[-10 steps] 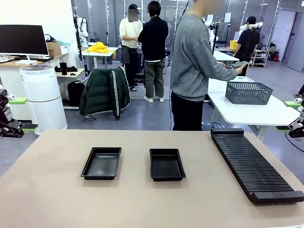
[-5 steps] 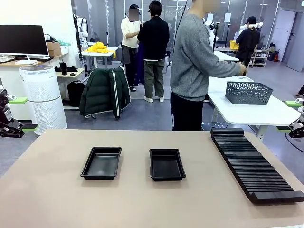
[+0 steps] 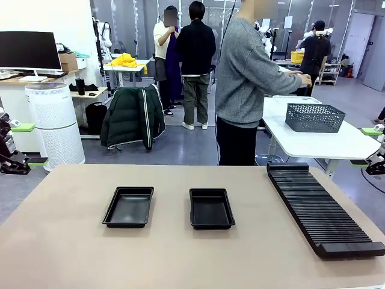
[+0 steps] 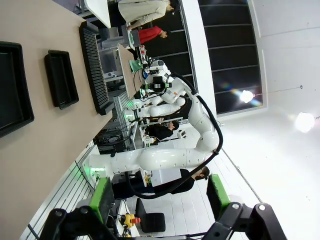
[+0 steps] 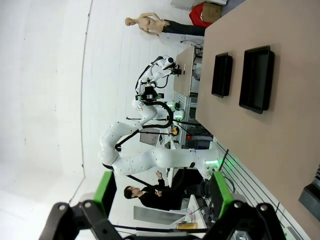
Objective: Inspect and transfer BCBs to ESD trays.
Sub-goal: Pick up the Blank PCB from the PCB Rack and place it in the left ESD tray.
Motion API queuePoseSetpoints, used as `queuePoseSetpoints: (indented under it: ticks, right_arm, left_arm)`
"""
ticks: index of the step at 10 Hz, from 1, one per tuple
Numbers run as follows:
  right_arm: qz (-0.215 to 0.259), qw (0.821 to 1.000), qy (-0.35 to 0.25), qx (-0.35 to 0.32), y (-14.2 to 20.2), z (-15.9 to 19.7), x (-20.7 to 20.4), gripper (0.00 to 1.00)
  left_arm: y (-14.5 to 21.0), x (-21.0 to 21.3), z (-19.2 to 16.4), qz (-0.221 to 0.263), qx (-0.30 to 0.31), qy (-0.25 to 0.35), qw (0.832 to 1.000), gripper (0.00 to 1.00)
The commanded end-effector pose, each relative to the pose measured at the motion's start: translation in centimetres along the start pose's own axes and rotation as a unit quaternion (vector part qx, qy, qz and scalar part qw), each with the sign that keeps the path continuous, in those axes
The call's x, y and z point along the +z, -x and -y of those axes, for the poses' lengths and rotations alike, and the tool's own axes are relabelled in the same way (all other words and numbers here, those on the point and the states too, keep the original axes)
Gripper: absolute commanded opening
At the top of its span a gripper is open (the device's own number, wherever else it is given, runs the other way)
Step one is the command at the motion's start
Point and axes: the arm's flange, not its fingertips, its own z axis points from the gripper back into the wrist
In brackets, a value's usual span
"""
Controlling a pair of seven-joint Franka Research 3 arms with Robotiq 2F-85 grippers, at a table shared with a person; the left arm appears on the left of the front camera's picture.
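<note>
The task looks barely begun: both ESD trays (image 3: pixel 110 212) lie empty on the bench (image 3: pixel 60 247), side by side left of the slotted rack (image 3: pixel 322 208); the left arm's fingers (image 4: pixel 102 200) and the right arm's fingers (image 5: pixel 106 192) stand spread wide, gripping nothing; every board is yet to be inspected and placed.

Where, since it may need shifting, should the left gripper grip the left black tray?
Probably the left tray by its raised rim on the left long side, from straight above: it lies flat and empty on the table, so that wall can pass between open jaws.
</note>
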Motion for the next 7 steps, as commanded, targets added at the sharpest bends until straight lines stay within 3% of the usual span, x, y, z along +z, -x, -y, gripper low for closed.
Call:
queuePoseSetpoints:
  ticks: [1,7]
  right_arm:
    - [0.002,1.000,0.008,0.002,-0.05,-0.08,0.00,1.00]
    - [0.002,1.000,0.008,0.002,-0.05,-0.08,0.00,1.00]
  left_arm:
    - [0.04,0.02,0.10,0.000,-0.002,0.000,1.000,1.00]
    - [0.04,0.02,0.10,0.000,-0.002,0.000,1.000,1.00]
